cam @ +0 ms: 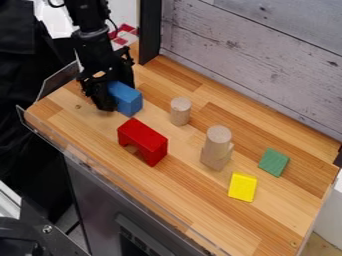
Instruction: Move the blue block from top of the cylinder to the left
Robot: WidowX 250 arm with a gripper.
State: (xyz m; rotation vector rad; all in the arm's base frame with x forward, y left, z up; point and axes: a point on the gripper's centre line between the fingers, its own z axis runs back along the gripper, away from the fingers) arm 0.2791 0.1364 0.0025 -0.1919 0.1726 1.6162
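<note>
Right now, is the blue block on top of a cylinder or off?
Off: the blue block is at the gripper, and the short cylinder and tall cylinder both show bare tops.

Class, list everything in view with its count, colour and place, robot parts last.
Blue block: one, blue, at the gripper
Red arch: one, red, counter's middle
Short cylinder: one, tan, beyond the arch
Tall cylinder: one, tan, right of the arch
Wood block: one, tan, at the tall cylinder's foot
Yellow block: one, yellow, front right
Green block: one, green, far right
Counter: one, brown, underneath
Wall: one, grey, behind
Arm: one, black, upper left
Gripper: one, black, beside the blue block
</note>
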